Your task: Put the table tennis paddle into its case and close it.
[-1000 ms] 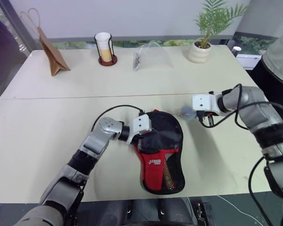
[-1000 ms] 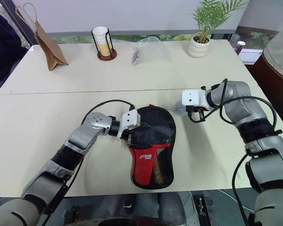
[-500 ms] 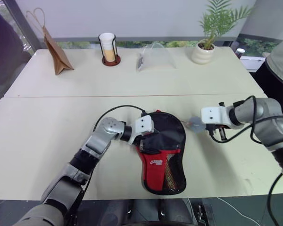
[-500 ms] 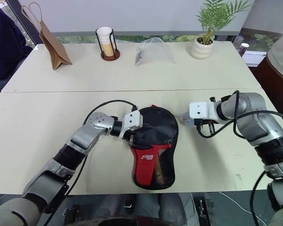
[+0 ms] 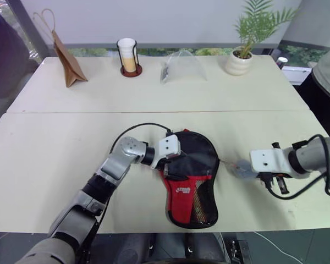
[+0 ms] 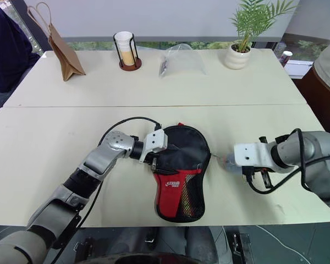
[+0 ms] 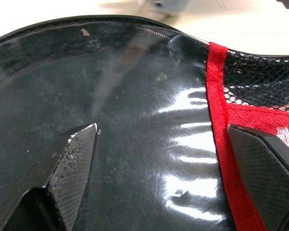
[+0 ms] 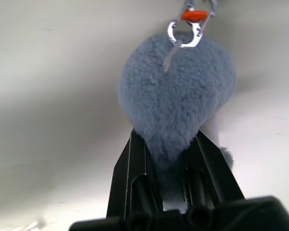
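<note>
On the table (image 5: 55, 143) my left pincer (image 7: 168, 159) spreads wide over the black case (image 5: 190, 181), while my right pincer (image 8: 166, 159) pinches its grey fuzzy charm (image 8: 176, 106).

White logo on the case (image 5: 188, 175), lettering illegible

1. The case (image 5: 190, 181), a paddle-shaped black fabric pouch with a red panel bearing a white logo and a mesh pocket, lies flat near the table's front edge, its rounded end pointing away from that edge.
2. The table tennis paddle cannot be made out apart from the case.
</note>
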You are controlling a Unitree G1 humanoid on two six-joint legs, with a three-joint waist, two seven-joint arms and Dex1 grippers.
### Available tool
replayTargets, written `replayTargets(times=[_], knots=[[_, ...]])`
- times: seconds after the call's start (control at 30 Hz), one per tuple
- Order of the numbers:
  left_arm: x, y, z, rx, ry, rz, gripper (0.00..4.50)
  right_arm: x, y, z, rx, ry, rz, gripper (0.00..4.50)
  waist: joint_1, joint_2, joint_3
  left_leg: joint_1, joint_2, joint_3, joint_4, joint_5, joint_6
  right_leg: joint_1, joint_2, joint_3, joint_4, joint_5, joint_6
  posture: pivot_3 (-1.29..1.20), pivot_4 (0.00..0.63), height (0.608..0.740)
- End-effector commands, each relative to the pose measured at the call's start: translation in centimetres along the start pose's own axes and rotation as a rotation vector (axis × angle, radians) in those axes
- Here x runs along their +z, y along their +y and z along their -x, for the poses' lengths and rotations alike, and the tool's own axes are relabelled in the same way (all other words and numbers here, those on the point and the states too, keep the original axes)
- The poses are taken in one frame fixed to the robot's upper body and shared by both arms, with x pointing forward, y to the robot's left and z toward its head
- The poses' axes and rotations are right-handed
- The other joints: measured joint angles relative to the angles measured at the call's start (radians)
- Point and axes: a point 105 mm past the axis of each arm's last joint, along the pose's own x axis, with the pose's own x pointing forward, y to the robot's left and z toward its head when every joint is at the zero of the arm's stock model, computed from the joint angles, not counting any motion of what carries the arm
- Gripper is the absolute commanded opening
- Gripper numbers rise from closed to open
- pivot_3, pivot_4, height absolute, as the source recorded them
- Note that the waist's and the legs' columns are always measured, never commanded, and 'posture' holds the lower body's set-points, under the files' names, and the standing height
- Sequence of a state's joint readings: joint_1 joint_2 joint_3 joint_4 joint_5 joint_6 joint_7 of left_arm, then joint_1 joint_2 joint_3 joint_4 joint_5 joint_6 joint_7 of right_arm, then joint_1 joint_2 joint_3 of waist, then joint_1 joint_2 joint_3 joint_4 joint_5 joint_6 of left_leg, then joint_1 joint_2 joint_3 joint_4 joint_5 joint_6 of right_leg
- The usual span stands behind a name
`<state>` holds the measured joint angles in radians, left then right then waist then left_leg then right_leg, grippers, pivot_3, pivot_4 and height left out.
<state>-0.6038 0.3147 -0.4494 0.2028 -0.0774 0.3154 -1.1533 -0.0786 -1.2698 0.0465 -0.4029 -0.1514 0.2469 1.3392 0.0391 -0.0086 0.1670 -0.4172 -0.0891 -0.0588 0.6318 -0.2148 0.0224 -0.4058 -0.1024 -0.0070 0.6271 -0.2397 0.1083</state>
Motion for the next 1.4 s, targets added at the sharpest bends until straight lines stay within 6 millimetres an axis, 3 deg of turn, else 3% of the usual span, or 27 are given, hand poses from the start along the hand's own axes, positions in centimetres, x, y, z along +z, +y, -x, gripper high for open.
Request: replayTargets(times=[0.03, 0.23, 0.83, 1.27, 1.4], knots=[[-3.9, -0.5, -0.1, -0.004, 0.119, 0.104, 4.50, 1.6, 2.4, 0.1, 0.100, -0.035, 0.052, 0.40, 0.003, 0.000, -0.001, 0.000, 0.000, 0.000, 0.000, 0.000, 0.000, 0.001, 0.000, 0.000, -0.001, 0.000, 0.000, 0.00, 0.150, 0.734], [-4.0, -0.3, -0.2, -0.002, 0.123, 0.106, 4.50, 3.2, 5.1, -0.4, 0.182, -0.061, 0.127, 0.40, 0.002, 0.001, -0.006, 0.000, 0.000, 0.000, 0.000, -0.002, -0.001, 0.005, 0.000, -0.001, -0.009, -0.001, 0.000, 0.00, 0.150, 0.734], [-4.3, -0.5, -0.2, 0.007, 0.128, 0.122, 4.50, 4.3, 7.4, -1.6, 0.254, -0.062, 0.480, 0.40, 0.002, -0.002, -0.009, 0.004, 0.001, -0.001, 0.000, -0.004, 0.001, 0.011, 0.000, -0.002, -0.013, -0.001, 0.000, 0.00, 0.150, 0.734], [-4.8, -1.0, -0.4, 0.002, 0.145, 0.143, 4.50, 5.3, 12.1, -1.6, 0.378, -0.105, 0.632, 0.40, 0.025, -0.004, -0.015, 0.004, 0.000, -0.001, 0.000, -0.008, 0.005, 0.013, -0.002, -0.002, -0.015, -0.006, 0.003, 0.00, 0.150, 0.734], [-5.0, -1.0, -0.7, 0.001, 0.148, 0.148, 4.50, 5.3, 11.5, -1.9, 0.326, -0.087, 0.658, 0.40, 0.030, -0.007, -0.019, 0.008, 0.000, -0.002, 0.000, -0.012, 0.004, 0.014, -0.002, -0.003, -0.016, -0.009, 0.003, 0.00, 0.150, 0.734]])
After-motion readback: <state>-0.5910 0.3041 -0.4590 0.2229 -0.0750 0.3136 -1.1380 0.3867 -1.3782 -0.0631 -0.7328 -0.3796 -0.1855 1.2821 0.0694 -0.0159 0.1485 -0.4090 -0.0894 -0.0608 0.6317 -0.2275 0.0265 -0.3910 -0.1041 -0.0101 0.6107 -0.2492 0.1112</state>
